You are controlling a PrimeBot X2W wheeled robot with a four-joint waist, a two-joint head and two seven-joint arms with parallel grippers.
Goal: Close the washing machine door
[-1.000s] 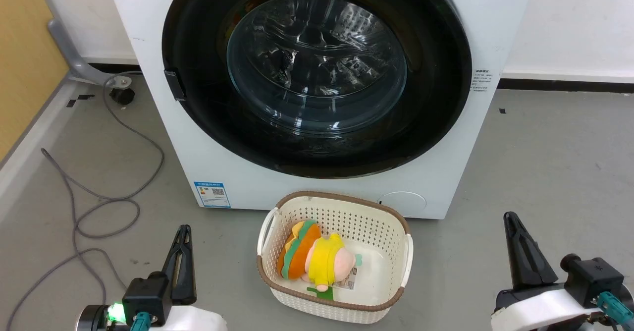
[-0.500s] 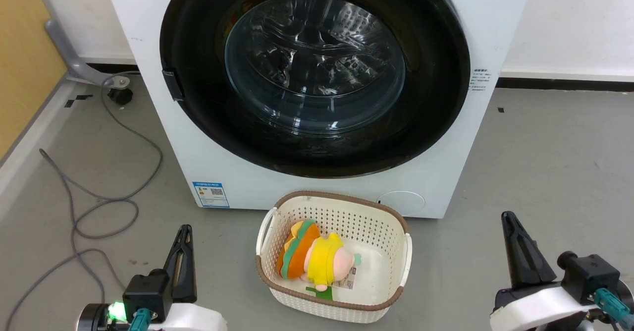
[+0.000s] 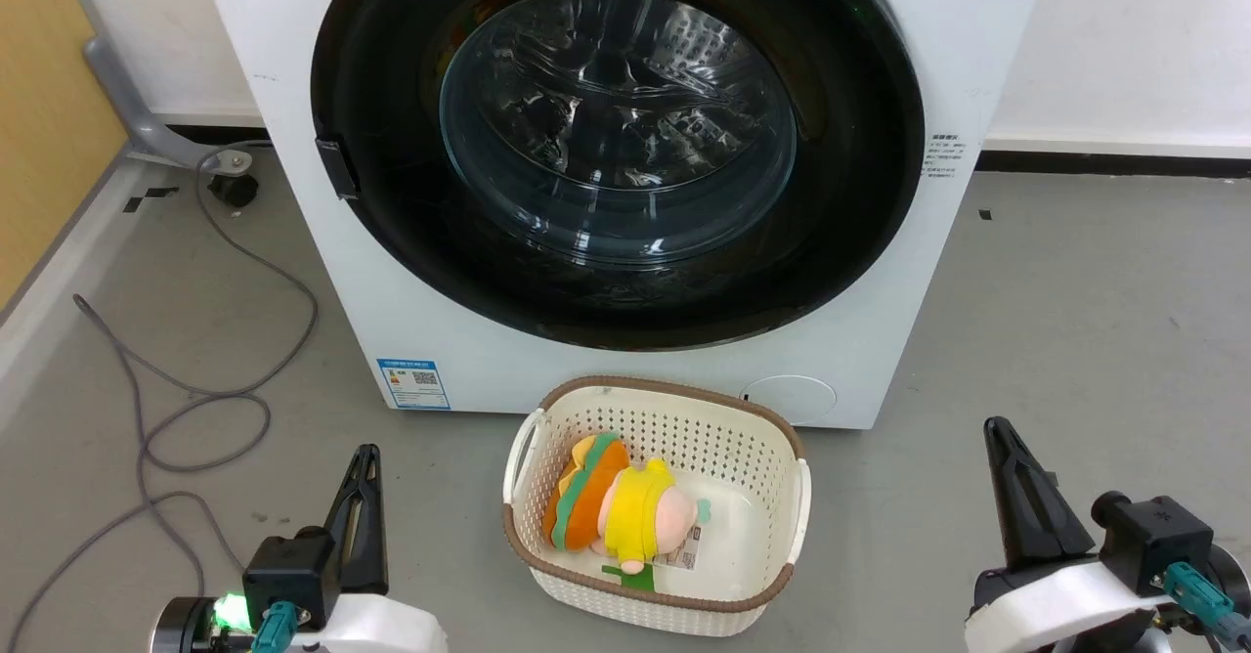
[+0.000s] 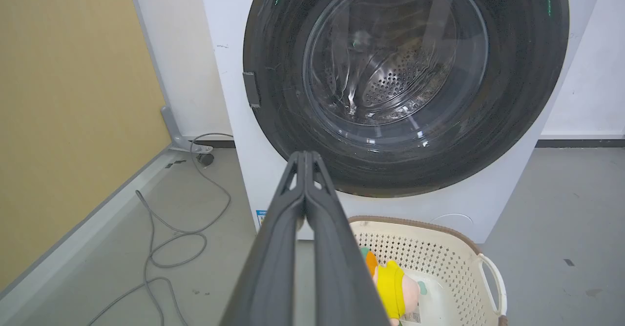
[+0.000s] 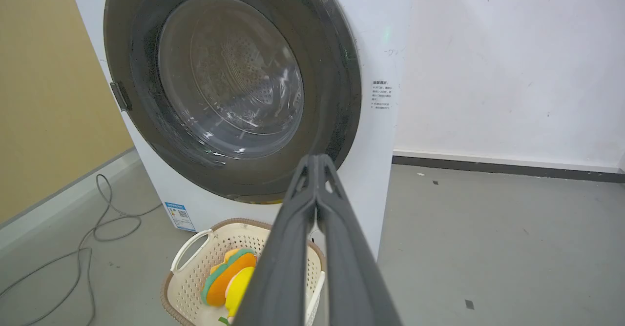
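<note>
Plainly, the washing machine door lies flat against the front of the washing machine, straight ahead of the robot and higher than both grippers; being a round disc it has no long axis, and its face stands upright, turned toward the robot. The left gripper sits low at the robot's left with its two dark fingers pressed together on nothing; the right gripper sits low at the right, likewise pressed together and empty; both are well apart from the door. A small dark latch tab sits on the door's left edge, so I judge that the left gripper is the nearer one for any last push there; whether the latch has caught, I cannot tell. From how the door lies, the closing looks done or very near it.

The door's outer ring is glossy black and smooth; its centre is a bulging clear glass bowl that throws back glints, with the perforated steel drum showing through it in the left wrist view; the machine body is plain white with a small blue label at the lower corner. A cream perforated basket with a brown rim stands just before the machine, between the two grippers; a soft orange, green and yellow plush toy lies in it; a thin grey cable loops over the grey floor at the left.
</note>
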